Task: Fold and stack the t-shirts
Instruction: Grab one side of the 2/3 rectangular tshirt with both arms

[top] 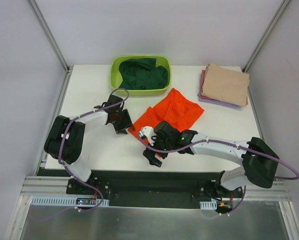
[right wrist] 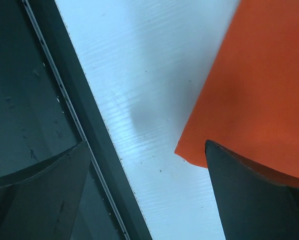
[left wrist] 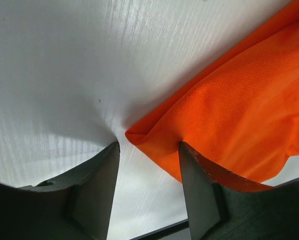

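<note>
The bright orange t-shirt [top: 173,111] lies partly folded mid-table. My left gripper [top: 125,126] is open at its left corner; in the left wrist view [left wrist: 149,150] the corner of the orange t-shirt [left wrist: 239,100] lies between the jaws, one finger [left wrist: 199,190] over the cloth. My right gripper [top: 148,145] is open at the near corner; in the right wrist view [right wrist: 146,150] the orange t-shirt [right wrist: 259,90] has one finger [right wrist: 249,195] above its edge. A dark green t-shirt [top: 144,74] lies crumpled in the tub. A tan t-shirt [top: 227,82] tops folded lilac [top: 214,102] and reddish [top: 203,80] ones.
The lime-green tub [top: 114,82] stands at the back middle of the white table [top: 89,90]. The folded stack is at the back right. The table's dark front edge [right wrist: 74,115] runs close beside my right gripper. Frame posts stand at the back corners.
</note>
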